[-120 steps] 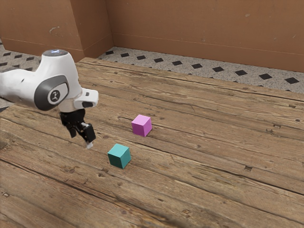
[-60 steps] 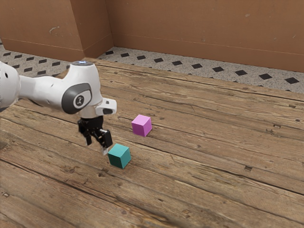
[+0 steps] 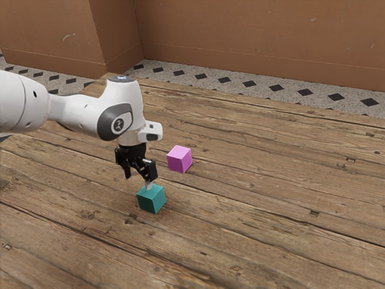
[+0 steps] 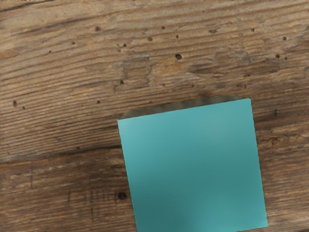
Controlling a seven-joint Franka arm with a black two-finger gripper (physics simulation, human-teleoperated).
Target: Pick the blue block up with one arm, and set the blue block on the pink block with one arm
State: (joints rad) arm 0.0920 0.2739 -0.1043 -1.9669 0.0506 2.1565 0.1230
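Note:
The blue block [image 3: 151, 198], teal in colour, rests on the wooden table toward the front. The pink block [image 3: 180, 159] sits on the table a short way behind it, toward the exterior view's right, and the two are apart. My gripper [image 3: 140, 180] hangs just above the blue block, open, its fingers pointing down and holding nothing. In the wrist view the blue block's top face [image 4: 193, 166] lies close under my hand, its edges slightly turned against the wood grain.
The wooden table [image 3: 271, 198] stretches wide toward the exterior view's right and front. My white arm [image 3: 72, 111] comes in from the exterior view's left. Behind the table are a tiled floor [image 3: 252, 84] and brown walls.
My arm has swung toward the exterior view's right and lowered slightly, bringing the gripper from beside the blue block to just over it. Neither block has moved.

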